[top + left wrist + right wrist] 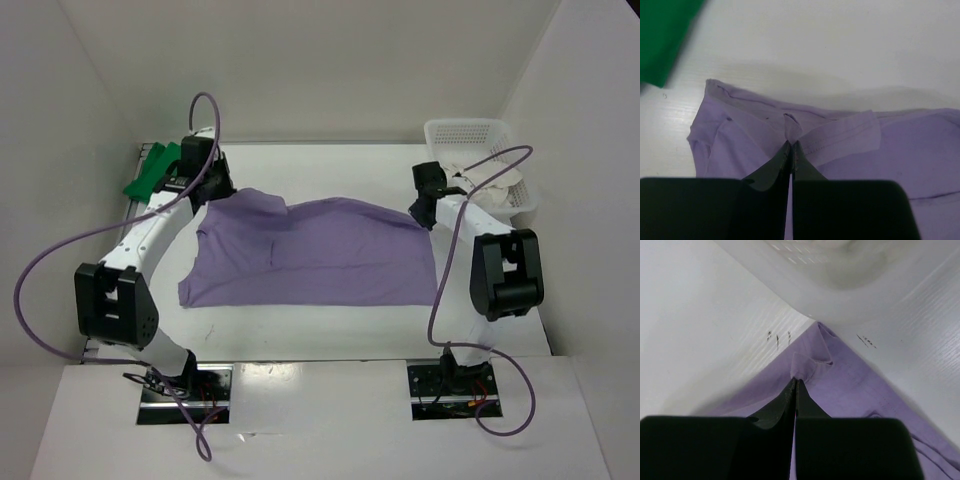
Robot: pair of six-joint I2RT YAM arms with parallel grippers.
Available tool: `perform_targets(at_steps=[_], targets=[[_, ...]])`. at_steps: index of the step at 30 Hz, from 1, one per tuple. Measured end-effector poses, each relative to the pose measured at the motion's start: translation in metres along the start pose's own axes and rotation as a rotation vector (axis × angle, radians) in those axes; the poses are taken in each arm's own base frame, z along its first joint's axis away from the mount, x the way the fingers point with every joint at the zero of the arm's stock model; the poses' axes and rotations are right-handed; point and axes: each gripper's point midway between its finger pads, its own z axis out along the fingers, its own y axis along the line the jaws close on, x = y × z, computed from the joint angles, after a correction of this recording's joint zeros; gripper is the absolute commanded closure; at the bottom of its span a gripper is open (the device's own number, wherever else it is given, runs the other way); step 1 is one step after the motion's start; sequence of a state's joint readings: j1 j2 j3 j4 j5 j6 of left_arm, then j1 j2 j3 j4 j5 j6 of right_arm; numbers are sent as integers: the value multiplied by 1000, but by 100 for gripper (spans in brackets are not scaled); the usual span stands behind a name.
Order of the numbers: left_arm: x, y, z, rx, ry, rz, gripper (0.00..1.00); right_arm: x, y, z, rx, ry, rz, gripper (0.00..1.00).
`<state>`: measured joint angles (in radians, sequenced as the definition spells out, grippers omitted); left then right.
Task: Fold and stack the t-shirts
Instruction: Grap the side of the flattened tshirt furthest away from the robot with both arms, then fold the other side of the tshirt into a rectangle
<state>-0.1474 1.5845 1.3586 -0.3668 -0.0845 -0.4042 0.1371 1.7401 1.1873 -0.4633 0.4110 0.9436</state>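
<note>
Got lavender t-shirt (315, 255) spread across mid-frame on the bench (300, 335), mostly flat, rumpled at upper left. Clamped fully closed with left pincer (791, 145) on a fold at that upper-left edge. Same with right pincer (796, 381): closed tight, pinching the shirt's upper-right corner. Seeing green t-shirt (150, 172) at far upper left, just apart from the lavender. Possibly cream-white cloth (497, 188) in the white basket (462, 128) upper right; hard to confirm.
</note>
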Motion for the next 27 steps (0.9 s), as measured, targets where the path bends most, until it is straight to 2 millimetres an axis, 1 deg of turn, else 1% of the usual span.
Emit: perform_targets(at_steps=[4,9,15,20,23,27], targets=[[17,9,-20,-12,20,-3,96,-1,-7,-7,-22,5,21,99],[45,19,-39,-23,56,-21,96,0,-21,0,-3,23,40,99],[74,28,-59,-28,94,-21,96,3,-27,4,-4,32,48,99],[89,31,-68,-24,127,-25,96,6,-29,4,-5,40,47,99],[97,32,-74,-24,153,-29,96,9,-33,2,-1,44,45,99],[103,33,-83,-22,160,-42,96,15,-42,0,8,50,42,99]])
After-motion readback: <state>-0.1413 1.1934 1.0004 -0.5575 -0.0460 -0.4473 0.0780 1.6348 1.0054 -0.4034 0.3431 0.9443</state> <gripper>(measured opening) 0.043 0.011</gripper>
